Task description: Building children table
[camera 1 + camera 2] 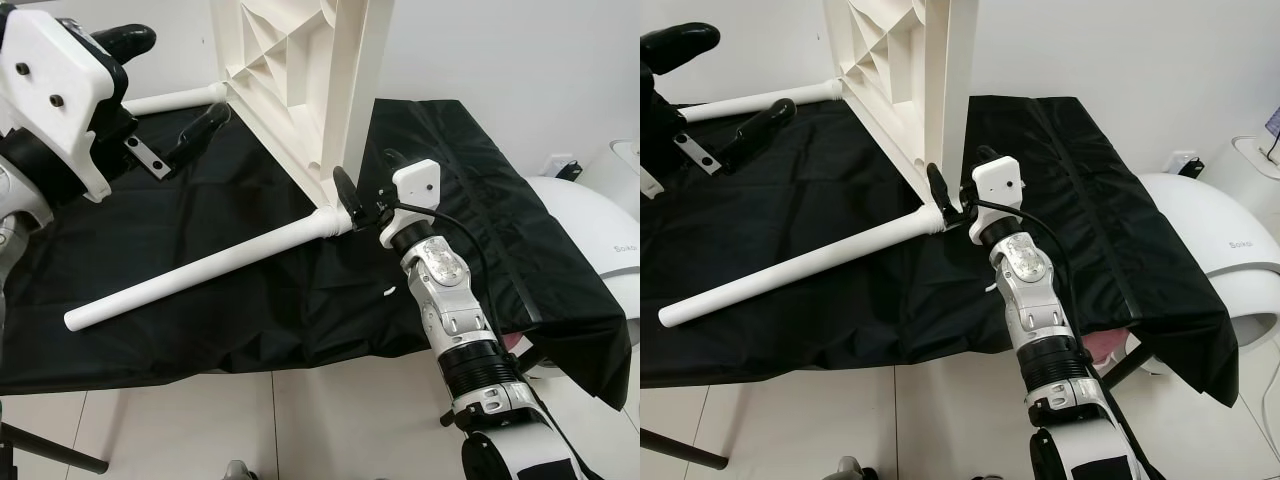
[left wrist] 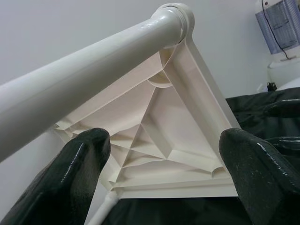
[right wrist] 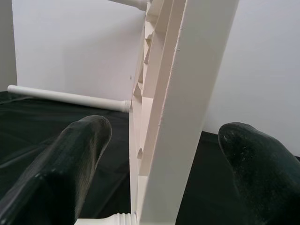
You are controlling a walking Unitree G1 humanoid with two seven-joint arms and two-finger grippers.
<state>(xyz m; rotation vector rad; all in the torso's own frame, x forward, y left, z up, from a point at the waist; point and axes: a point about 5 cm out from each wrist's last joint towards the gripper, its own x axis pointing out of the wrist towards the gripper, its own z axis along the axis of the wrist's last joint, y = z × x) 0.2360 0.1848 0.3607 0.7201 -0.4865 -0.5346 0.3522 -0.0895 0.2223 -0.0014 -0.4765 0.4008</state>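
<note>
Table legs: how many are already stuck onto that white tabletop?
3 in view. One near leg lies along the black cloth, one far leg points toward the left arm, and a third sits higher; a fourth may be hidden.

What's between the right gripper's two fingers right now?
The white tabletop's edge stands in the open gap of the right gripper, touching neither finger, as the right wrist view shows.

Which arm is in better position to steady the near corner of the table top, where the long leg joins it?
The right. Its pincer is open, right at the corner of the table top where the long leg joins. The left pincer is open too, but up by the far leg.
</note>
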